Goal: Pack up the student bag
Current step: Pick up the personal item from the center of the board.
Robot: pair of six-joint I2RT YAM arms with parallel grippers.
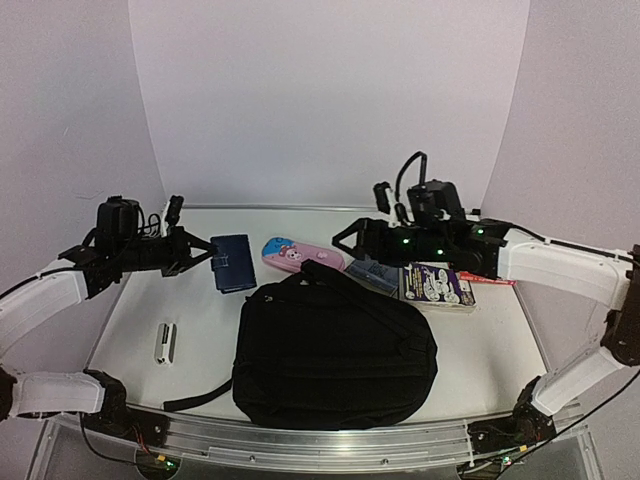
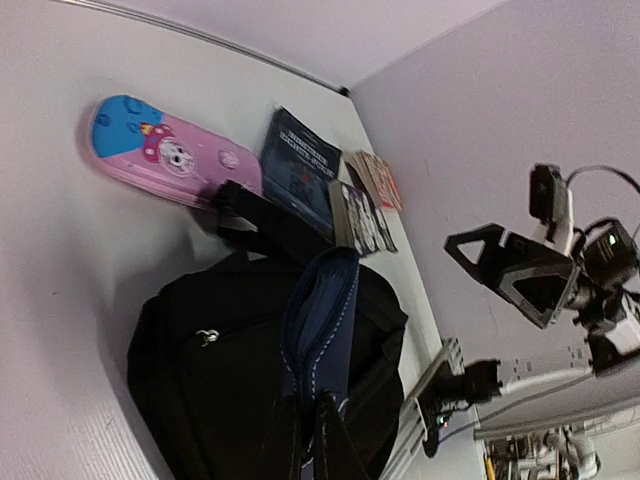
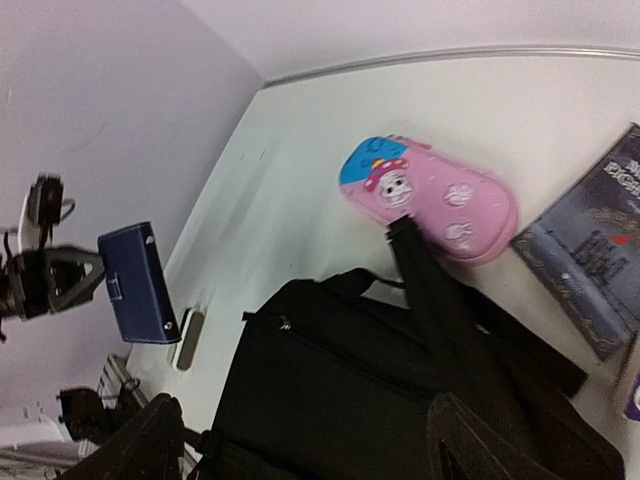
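Top view first: the big black soft fabric backpack (image 1: pixel 335 350) lies flat on the white table (image 1: pixel 490 340), lower middle of the frame, with its straps running toward the back. The left claw (image 1: pixel 208 252), middle left, is clamped on a small dark blue flat pouch (image 1: pixel 232 262). The right claw (image 1: pixel 345 240) sits just right of centre, over the far end of the backpack, jaws spread and nothing in them. Along the back, left to right, there's a pink oval pencil case with a blue end (image 1: pixel 298 256), a dark paperback book (image 1: pixel 375 272) and a white-and-purple printed pack (image 1: pixel 435 285). A small white oblong gadget (image 1: pixel 165 342) lies at lower left, well apart from the backpack.

Left wrist view: the pouch (image 2: pixel 320 330) is edge-on at bottom centre, pinched between the fingers (image 2: pixel 300 450). The backpack (image 2: pixel 210 380) fills the lower left behind it. The pencil case (image 2: pixel 170 150) is upper left, with a strap touching its edge.

Right wrist view: the fingers (image 3: pixel 140 450) stand wide apart at the bottom and are empty, with the backpack (image 3: pixel 330 390) right below them. One strap overlaps the pencil case (image 3: pixel 430 195). At middle left the pouch (image 3: pixel 138 282) looks lifted clear of the table.
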